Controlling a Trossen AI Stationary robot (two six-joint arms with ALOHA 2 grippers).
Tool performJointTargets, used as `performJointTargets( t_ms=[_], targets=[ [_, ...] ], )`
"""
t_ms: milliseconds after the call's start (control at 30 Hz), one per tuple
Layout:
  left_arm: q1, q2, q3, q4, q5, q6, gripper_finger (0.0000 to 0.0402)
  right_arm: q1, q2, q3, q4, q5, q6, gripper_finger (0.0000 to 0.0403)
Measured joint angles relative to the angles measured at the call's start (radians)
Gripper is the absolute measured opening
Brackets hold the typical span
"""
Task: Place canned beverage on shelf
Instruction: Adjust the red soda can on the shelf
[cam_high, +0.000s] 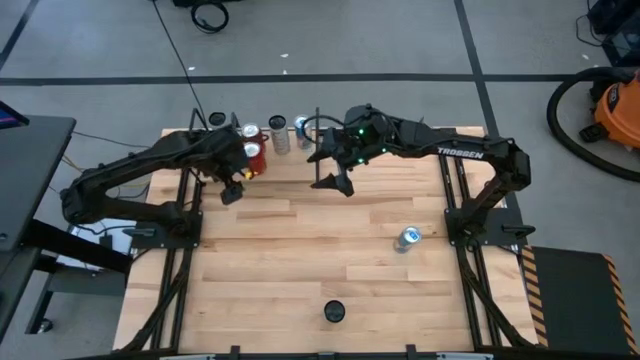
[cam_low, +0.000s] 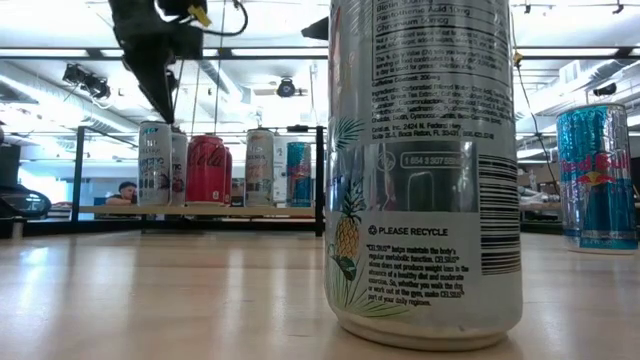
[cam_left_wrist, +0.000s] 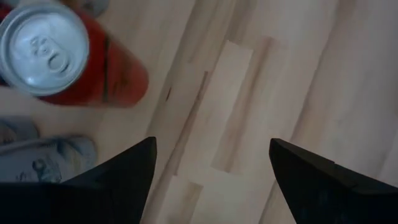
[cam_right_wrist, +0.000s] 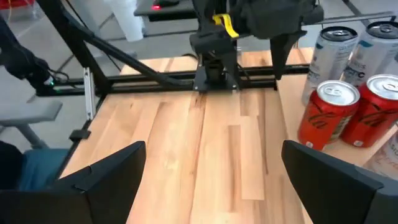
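Note:
Several cans stand upright on the shelf at the table's far left, among them two red cans and silver ones. My left gripper hangs open just in front of the red cans, pointing steeply down. In its wrist view a red can stands beside the open fingers, with bare wood between them. My right gripper hovers open above the table's far middle, holding nothing. A tall silver pineapple-print can stands near the front edge. A blue-and-silver can stands at the right.
Black frame rails run along both sides of the table. Bare wooden tabletop lies between the shelf and the two loose cans. The left arm's gripper shows beyond my right gripper in the right wrist view.

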Motion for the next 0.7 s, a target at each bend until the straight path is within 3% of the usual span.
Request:
performJointTargets(
  t_ms=[100, 333, 500, 700],
  targets=[
    [-0.036, -0.011, 0.0, 0.063, 0.011, -0.003, 0.0314, 0.019, 0.011, 0.0, 0.001, 0.047, -0.017, 0.0385],
    [-0.064, 0.039, 0.0, 0.38, 0.017, -0.044, 0.0314, 0.03, 0.014, 0.0, 0.008, 0.099, -0.044, 0.0385],
    [-0.061, 0.101, 0.001, 0.418, 0.009, -0.069, 0.0314, 0.03, 0.014, 0.0, 0.011, 0.099, -0.041, 0.0385],
    [-0.061, 0.201, 0.0, 0.439, -0.163, -0.076, 0.0314, 0.03, 0.014, 0.0, 0.01, 0.099, -0.043, 0.0385]
  ],
)
